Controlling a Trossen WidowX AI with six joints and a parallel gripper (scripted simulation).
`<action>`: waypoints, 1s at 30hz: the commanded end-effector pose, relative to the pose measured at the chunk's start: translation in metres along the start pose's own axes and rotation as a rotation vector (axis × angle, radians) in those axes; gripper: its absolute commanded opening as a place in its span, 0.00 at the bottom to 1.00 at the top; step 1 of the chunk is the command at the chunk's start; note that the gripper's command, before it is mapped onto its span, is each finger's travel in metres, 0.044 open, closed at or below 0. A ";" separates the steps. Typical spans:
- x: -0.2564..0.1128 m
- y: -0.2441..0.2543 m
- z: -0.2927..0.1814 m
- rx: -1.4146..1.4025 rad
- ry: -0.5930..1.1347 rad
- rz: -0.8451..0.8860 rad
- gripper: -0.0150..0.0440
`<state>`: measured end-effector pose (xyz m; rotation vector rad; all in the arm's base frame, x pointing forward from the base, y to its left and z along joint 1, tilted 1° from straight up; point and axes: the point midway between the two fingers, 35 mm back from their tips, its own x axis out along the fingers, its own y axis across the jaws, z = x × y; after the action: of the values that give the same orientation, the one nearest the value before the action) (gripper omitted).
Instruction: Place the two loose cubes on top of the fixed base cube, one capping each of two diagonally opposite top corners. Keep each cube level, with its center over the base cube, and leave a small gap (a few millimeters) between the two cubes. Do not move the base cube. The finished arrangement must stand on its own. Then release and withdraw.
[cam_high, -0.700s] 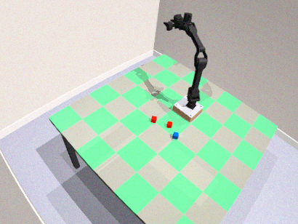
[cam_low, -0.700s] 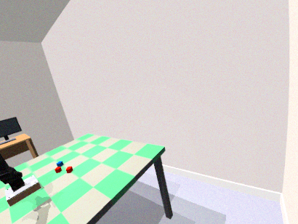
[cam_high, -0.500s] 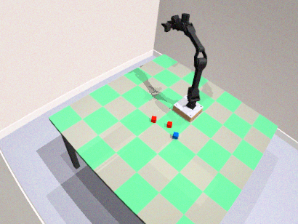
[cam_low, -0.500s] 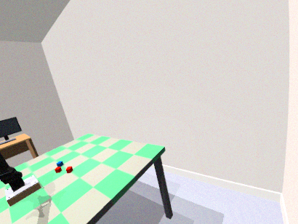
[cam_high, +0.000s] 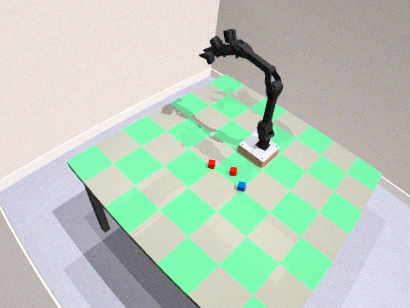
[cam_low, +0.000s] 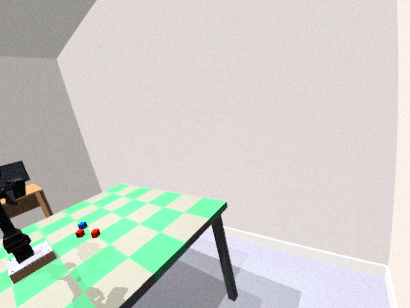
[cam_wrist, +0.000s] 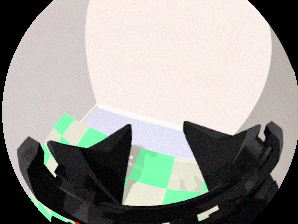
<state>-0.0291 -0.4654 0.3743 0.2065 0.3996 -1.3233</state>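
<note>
Three small cubes stand apart on the checkered table. One red cube (cam_high: 211, 164) (cam_low: 95, 233) is the farthest from the blue one. The other red cube (cam_high: 233, 171) (cam_low: 80, 233) is between it and the blue cube (cam_high: 241, 186) (cam_low: 82, 225) in the top view. No cube is on top of another. The frames do not show which cube is fixed. My gripper (cam_high: 205, 58) (cam_wrist: 157, 124) is open and empty, raised high above the table and away from the cubes. A sliver of red shows at the bottom edge of the wrist view.
The checkered table (cam_high: 189, 212) (cam_low: 157, 251) bears the arm's white-topped base block (cam_high: 245, 148) (cam_low: 16, 274), close to the cubes. The arm's shadow falls across the tabletop. A wooden desk with a dark screen (cam_low: 15, 172) stands beyond the table at the left of the exterior view.
</note>
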 end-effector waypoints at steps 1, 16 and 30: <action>0.009 0.053 -0.014 -0.062 0.064 0.094 0.70; 0.005 0.229 -0.094 -0.333 0.311 0.440 0.70; -0.062 0.349 -0.188 -0.695 0.511 0.731 0.70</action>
<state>0.2537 -0.2890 0.2108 0.1318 1.0110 -0.4467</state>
